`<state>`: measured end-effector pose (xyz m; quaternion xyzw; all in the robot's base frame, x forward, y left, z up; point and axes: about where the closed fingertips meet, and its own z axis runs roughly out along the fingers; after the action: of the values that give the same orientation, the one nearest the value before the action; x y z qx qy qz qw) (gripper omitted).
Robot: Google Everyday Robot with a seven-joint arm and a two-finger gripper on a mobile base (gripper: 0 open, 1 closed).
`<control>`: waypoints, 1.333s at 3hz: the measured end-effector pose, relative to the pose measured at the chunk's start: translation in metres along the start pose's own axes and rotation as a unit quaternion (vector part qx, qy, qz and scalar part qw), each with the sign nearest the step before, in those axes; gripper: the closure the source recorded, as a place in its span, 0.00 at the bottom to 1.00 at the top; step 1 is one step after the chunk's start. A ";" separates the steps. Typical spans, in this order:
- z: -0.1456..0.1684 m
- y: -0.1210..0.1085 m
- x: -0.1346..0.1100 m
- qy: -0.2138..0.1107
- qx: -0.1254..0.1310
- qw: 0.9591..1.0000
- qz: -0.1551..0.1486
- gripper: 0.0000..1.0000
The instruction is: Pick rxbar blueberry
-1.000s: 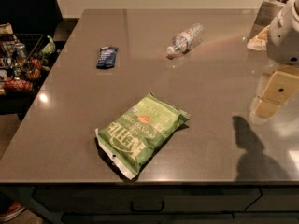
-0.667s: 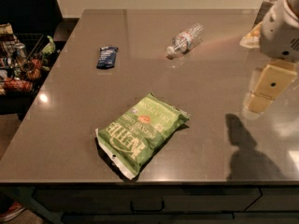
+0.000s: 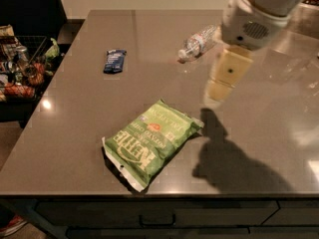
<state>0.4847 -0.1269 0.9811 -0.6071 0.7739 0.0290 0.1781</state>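
Observation:
The rxbar blueberry point(image 3: 114, 60) is a small flat dark-blue wrapper lying on the grey table point(image 3: 75, 113), far left of centre. My gripper point(image 3: 223, 81) hangs above the table at the right of centre, well to the right of the bar and nearer the front. Its cream-coloured finger points down and casts a dark shadow on the table in front of it. Nothing shows in it.
A large green chip bag point(image 3: 152, 141) lies near the front middle. A clear plastic water bottle point(image 3: 198, 43) lies on its side at the back, just left of the arm. A wire basket with packaged items point(image 3: 22, 68) stands left of the table.
The arm and gripper have moved left, from the table's right edge towards the middle. The bar, chip bag and bottle have not moved.

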 end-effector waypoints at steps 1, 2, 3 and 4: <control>0.025 -0.017 -0.041 -0.022 0.007 0.999 0.045 0.00; 0.049 -0.036 -0.073 -0.037 0.011 0.995 0.091 0.00; 0.074 -0.056 -0.111 -0.057 0.011 0.987 0.149 0.00; 0.100 -0.077 -0.149 -0.071 0.017 0.978 0.194 0.00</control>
<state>0.6115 0.0173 0.9473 -0.4387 0.8626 0.0928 0.2342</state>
